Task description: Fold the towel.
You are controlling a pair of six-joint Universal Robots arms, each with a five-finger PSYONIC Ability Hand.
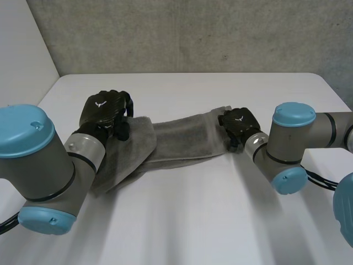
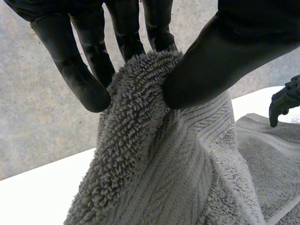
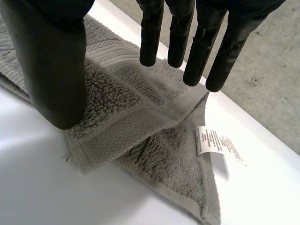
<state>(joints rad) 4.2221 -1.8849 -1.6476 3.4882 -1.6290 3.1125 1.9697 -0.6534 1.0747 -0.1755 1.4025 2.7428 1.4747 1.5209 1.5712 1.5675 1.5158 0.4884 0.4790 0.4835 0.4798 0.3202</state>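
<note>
- Grey towel (image 1: 182,141) lies stretched across the middle of the white table (image 1: 193,221), running between the two hands.
- Left hand (image 1: 105,110) pinches one end of the towel between thumb (image 2: 211,61) and fingers, holding it raised off the table.
- Right hand (image 1: 238,122) is at the opposite end with its fingers straight and spread above the cloth, gripping nothing; its thumb (image 3: 51,61) is over the hem.
- A corner is folded over there, with a white label (image 3: 206,140) showing beside it.

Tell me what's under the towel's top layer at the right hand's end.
Beneath the top layer of the towel by the right hand, a lower towel layer sticks out, bearing a white label, on the white table. How far it reaches underneath is covered.
</note>
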